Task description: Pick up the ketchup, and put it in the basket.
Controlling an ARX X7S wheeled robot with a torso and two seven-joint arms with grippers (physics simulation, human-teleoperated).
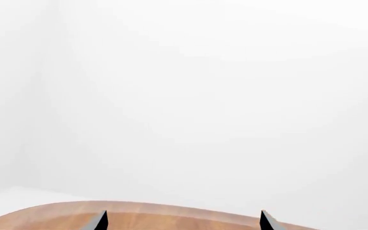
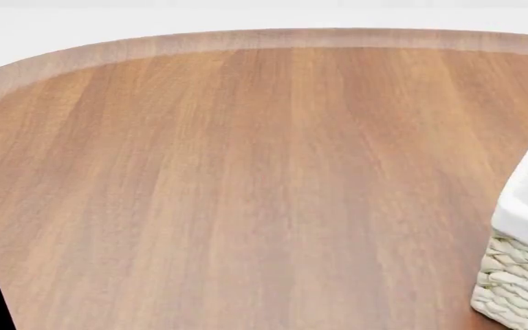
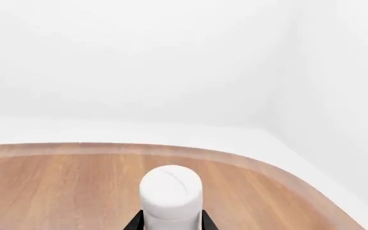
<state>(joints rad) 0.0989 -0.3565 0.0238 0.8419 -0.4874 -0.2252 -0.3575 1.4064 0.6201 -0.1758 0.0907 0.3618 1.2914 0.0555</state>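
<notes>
The ketchup, seen only as its white cap, sits clamped between the dark tips of the right end effector above the bench. The basket stands at the bench's right. The left end effector is spread wide, holding nothing.

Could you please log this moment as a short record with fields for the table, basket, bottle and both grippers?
table: brown wooden top with a rounded edge
basket: woven, white liner, only a corner shows at the head view's right edge
bottle: white cap between the right gripper's fingertips; its body is hidden
left gripper: fingertips apart, nothing between them
bottle in basket: not yet
</notes>
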